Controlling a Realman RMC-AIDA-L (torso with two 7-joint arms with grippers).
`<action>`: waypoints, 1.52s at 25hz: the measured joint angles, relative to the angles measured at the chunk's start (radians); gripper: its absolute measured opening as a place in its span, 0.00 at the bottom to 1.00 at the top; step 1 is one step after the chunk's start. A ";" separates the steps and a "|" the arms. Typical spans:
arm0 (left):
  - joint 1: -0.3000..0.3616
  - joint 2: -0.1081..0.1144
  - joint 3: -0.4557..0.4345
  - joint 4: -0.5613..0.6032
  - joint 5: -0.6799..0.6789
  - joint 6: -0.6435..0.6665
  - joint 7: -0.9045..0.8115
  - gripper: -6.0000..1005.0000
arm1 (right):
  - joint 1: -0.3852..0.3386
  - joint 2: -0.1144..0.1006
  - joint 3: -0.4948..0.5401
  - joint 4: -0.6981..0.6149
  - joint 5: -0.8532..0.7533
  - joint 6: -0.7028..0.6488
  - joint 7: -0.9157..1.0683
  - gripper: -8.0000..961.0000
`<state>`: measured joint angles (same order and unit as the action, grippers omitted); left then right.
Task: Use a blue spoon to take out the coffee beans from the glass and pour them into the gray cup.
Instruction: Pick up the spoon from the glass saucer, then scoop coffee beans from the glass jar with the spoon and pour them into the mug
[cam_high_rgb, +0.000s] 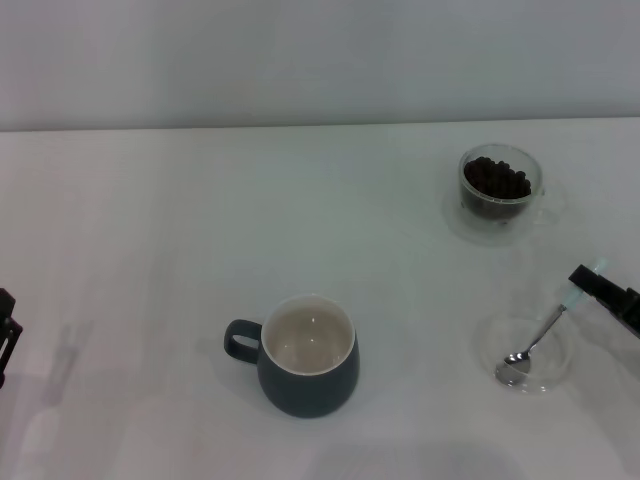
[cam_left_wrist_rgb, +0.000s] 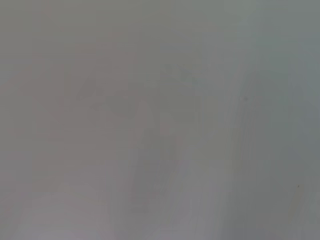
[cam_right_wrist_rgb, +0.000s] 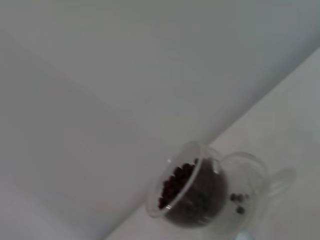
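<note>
The right gripper is reaching in from the right edge of the head view, low over the white table, and is closing on the pale handle end of the blue spoon. The spoon is lying tilted, its metal bowl resting in a flat clear glass saucer and its stem rising toward the gripper. The glass, holding the coffee beans, is standing farther back on the right side, well apart from the saucer; in the right wrist view the glass and its beans are showing close up. The gray cup is standing upright near the table's middle, handle toward the robot's left, its cream inside showing bare. The left gripper is waiting at the left edge; whether its fingers are apart cannot be told.
</note>
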<state>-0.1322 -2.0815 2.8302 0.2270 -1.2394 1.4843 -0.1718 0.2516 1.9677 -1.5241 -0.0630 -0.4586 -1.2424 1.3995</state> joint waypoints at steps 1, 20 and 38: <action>0.000 0.000 0.000 0.000 0.000 0.000 0.000 0.80 | 0.000 0.000 0.002 0.000 0.001 -0.011 0.006 0.20; 0.006 0.000 0.000 0.000 0.000 0.038 0.000 0.80 | 0.043 -0.003 0.215 -0.166 0.006 -0.104 -0.096 0.16; -0.005 -0.002 0.002 0.002 0.000 0.037 0.000 0.80 | 0.190 0.041 0.281 -0.181 -0.002 -0.004 -0.681 0.16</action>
<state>-0.1375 -2.0832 2.8318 0.2286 -1.2394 1.5217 -0.1718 0.4418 2.0083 -1.2435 -0.2442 -0.4610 -1.2459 0.7181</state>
